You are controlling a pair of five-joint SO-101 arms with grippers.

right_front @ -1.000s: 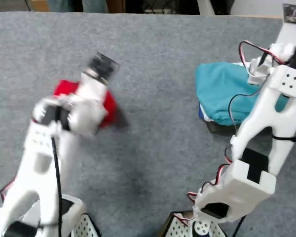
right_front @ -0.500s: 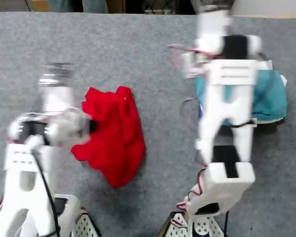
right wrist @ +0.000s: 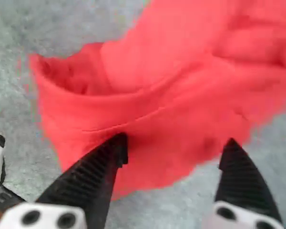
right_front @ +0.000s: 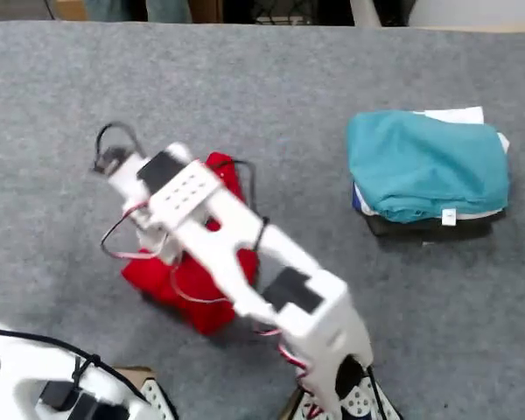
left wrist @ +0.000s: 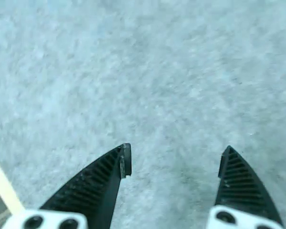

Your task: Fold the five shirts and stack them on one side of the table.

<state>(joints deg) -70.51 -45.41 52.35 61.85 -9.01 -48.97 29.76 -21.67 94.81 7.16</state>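
High view: the grey worktop (right_front: 315, 87) runs bare from the red shirt (right_front: 201, 306) out to its far edge, and a wide open stretch of grey lies between the red shirt and the stack (right_front: 424, 175) of folded shirts well off to the right-arm side. My right arm (right_front: 236, 245) slants from its base across the worktop and passes over the red shirt, covering its middle. My left arm (right_front: 26, 376) sits near the front edge, apart from the red shirt on the side away from the stack.

The stack is topped by a teal shirt (right_front: 420, 157), smooth and rounded at its folds. A white layer (right_front: 459, 115) peeks out behind it, a sliver of blue shows at the edge nearest the red shirt, and something dark (right_front: 420, 229) lies at the bottom.

The red shirt is a crumpled heap (not folded), with bunched ridges and an uneven outline lying flat on the grey.

My right hand (right wrist: 176, 140) hangs just above the red shirt (right wrist: 181, 71), fingers spread wide and gripping nothing; a rumpled hem runs between them.

My left hand (left wrist: 176, 150) is spread apart too, holding nothing, over bare grey worktop, with a pale strip (left wrist: 1, 183) bordering the grey beside one finger.
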